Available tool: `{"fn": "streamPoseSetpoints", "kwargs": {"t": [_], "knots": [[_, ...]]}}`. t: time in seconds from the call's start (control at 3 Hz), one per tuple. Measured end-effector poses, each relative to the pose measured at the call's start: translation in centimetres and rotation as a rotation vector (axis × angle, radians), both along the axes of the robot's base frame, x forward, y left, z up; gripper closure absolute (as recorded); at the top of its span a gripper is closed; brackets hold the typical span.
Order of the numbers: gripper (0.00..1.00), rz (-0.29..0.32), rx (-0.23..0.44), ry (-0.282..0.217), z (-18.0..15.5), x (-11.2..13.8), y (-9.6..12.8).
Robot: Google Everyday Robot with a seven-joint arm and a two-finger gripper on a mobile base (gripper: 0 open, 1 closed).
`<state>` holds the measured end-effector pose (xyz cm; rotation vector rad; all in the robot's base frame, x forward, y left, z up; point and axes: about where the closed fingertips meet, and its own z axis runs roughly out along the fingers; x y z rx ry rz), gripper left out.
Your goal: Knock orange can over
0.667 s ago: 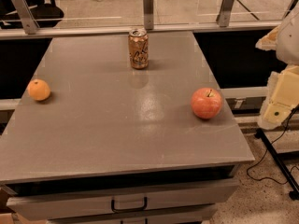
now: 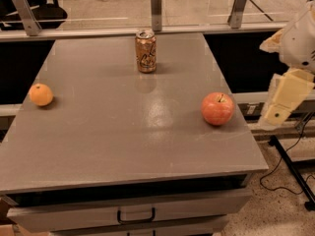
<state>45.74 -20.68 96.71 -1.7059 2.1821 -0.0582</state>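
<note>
Hardly anything has been moved since the earlier picture. Only the gripper [image 2: 285, 100] seems to have been shifted a little toward the table [image 2: 123, 136]; the fruit and the can have been left where they were.

At the left edge of the table, a round orange fruit [image 2: 41, 94] is seen. Near the far edge, about in the middle, the orange can [image 2: 145, 51] is standing straight up, so it has not been knocked over yet. Toward the right side, a red apple [image 2: 217, 108] is found, well apart from the can. Past the right edge of the table, the gripper is held in the air, not touching anything. It is spread open.

Some things could go wrong. The apple is placed about between the gripper and the can, so it could be bumped and rolled off the table. If the can is hit low down, it may only be slid along and not tipped. If it is hit too hard, it could be sent rolling off the far edge.
</note>
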Motion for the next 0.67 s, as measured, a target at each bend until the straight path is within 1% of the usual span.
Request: {"fn": "streamPoseSetpoints", "kwargs": {"t": [0.33,0.67], "knots": [[0.0,0.037,0.11,-0.05,-1.1,5.3,3.2],[0.0,0.087,0.226,-0.099,-0.4,10.4,7.7]]}}
